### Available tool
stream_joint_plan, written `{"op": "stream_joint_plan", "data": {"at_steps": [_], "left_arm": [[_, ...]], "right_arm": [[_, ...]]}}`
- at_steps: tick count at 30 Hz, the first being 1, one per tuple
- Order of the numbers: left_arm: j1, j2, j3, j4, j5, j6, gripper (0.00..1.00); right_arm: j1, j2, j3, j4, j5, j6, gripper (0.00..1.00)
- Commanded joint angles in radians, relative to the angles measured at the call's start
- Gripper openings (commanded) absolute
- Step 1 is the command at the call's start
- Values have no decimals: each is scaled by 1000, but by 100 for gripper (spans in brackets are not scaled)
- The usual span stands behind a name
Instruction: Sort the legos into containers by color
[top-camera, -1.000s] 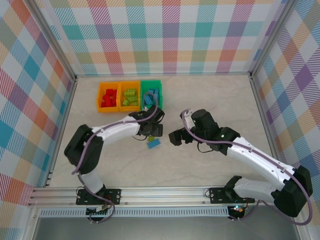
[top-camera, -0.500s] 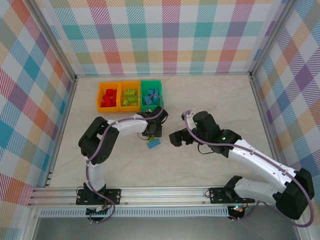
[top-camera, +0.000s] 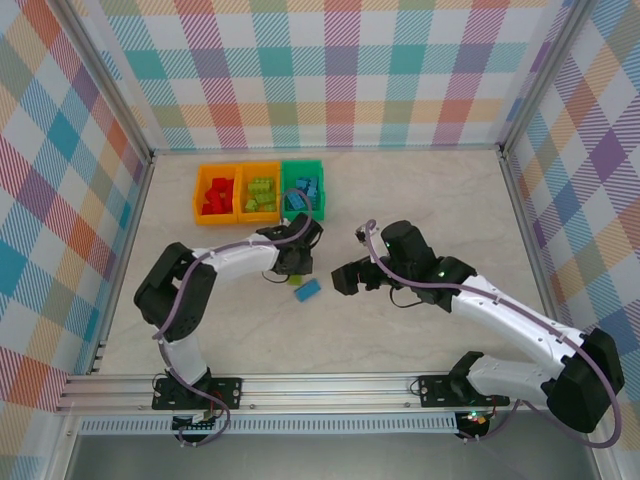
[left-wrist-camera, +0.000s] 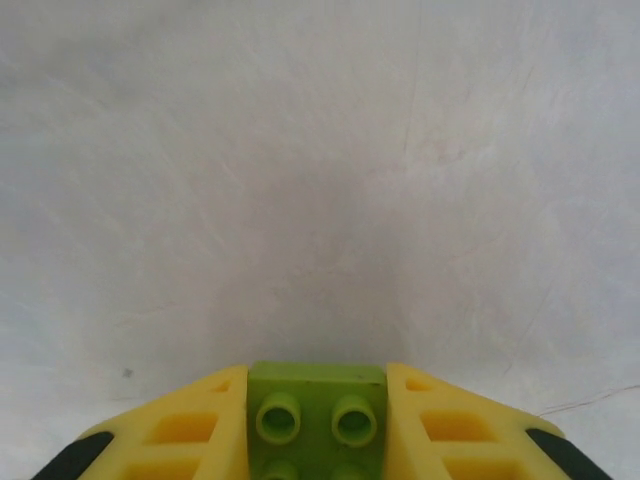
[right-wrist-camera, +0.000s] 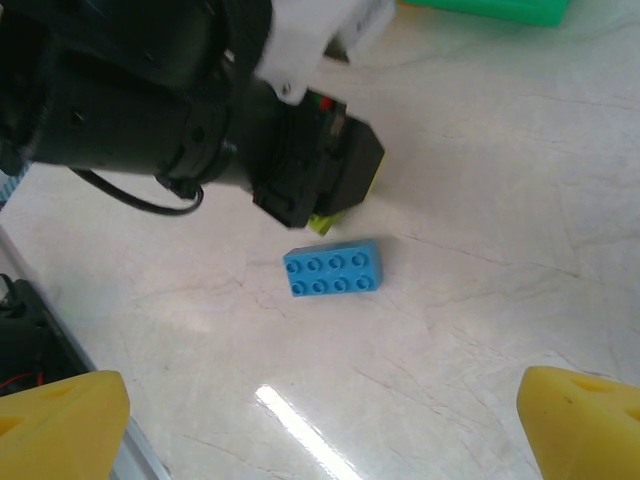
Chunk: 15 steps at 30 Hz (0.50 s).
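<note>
Left hand pinches a lime green lego, right hand spread wide.

Three bins stand side by side at the back of the table. Before them a loose brick lies between the left gripper, a second brick in its jaws, and the right gripper.

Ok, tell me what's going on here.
The left gripper is shut on a lime green brick low at the table, beside a loose light blue brick. The right gripper hangs open nearby, holding nothing. At the back, the three bins hold sorted bricks, one colour each.
</note>
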Motion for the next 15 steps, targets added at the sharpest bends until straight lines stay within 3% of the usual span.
{"op": "stream_joint_plan", "data": {"at_steps": [1, 8, 15], "left_arm": [[34, -94, 44, 7, -114, 20, 28], [141, -44, 202, 57, -324, 66, 29], [310, 191, 485, 25, -208, 41, 29]], "right_arm": [[2, 5, -1, 45, -50, 20, 100], [2, -2, -19, 61, -59, 29, 100], [2, -44, -27, 19, -27, 12, 100]]}}
